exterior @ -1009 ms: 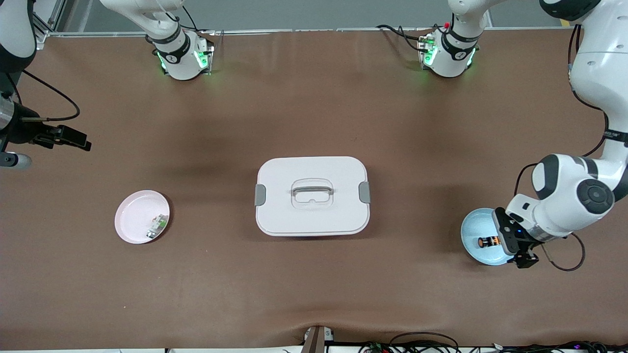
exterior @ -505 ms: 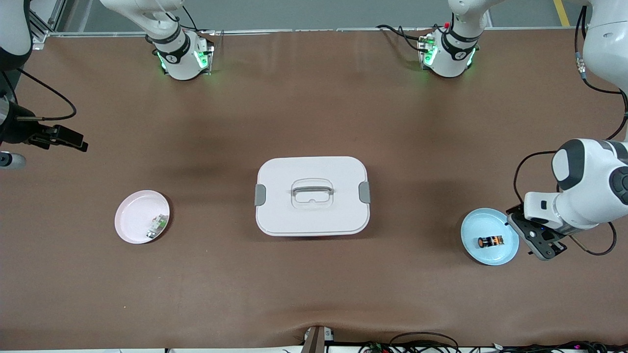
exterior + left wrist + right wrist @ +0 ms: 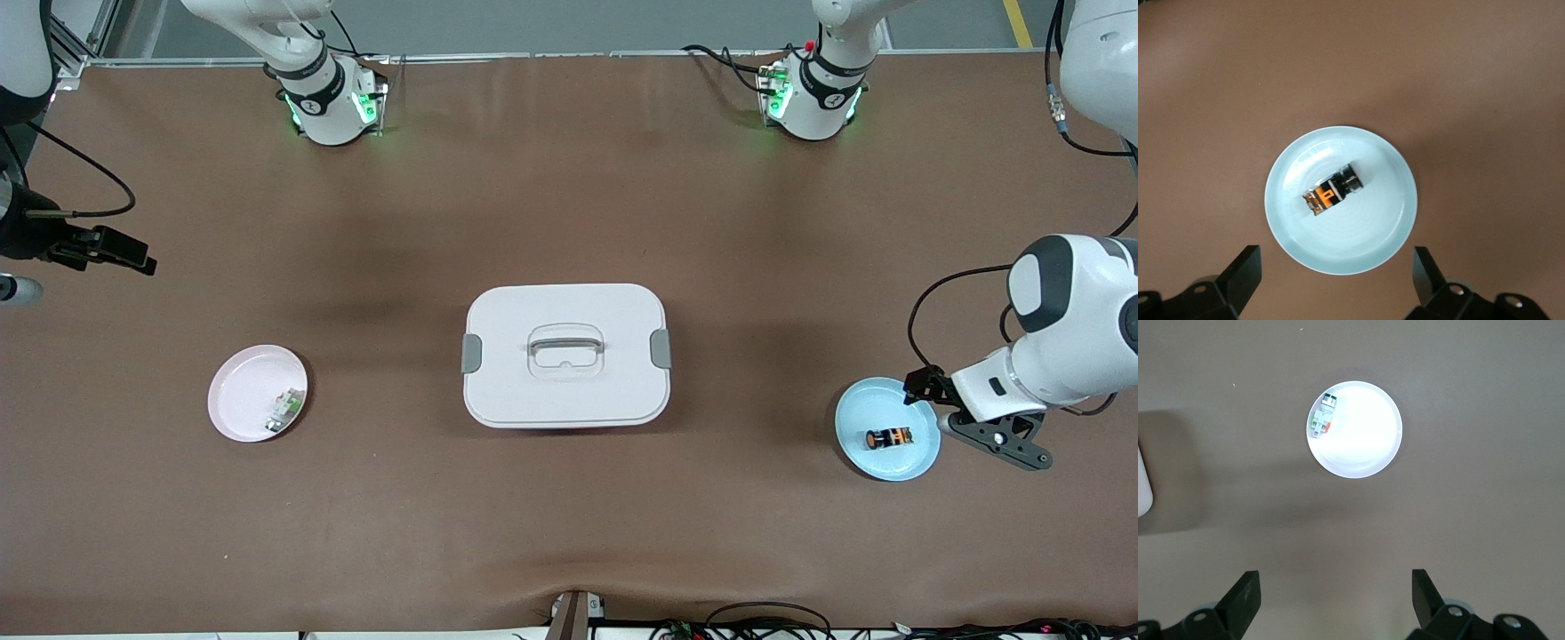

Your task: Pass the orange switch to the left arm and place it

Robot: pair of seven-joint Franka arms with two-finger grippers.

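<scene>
The orange switch [image 3: 889,437] [image 3: 1333,190], a tiny black cylinder with an orange cap, lies on its side in a pale blue plate [image 3: 916,453] [image 3: 1385,227] at the left arm's end of the table. My left gripper [image 3: 991,440] [image 3: 1336,273] hangs open just outside that plate's rim, with nothing between its fingers. The white lidded box [image 3: 565,354] with grey latches stands at the table's middle. My right gripper [image 3: 36,242] [image 3: 1336,593] is open and empty, up over the table at the right arm's end.
A pink plate [image 3: 240,391] [image 3: 1365,447] holding a small green-and-white part [image 3: 284,411] [image 3: 1321,420] lies toward the right arm's end, level with the box. Bare brown table surrounds both plates. The box's edge [image 3: 1141,480] shows in the right wrist view.
My left gripper has moved up, with only a small shift sideways. The right gripper drifted slightly. Both stayed open.
</scene>
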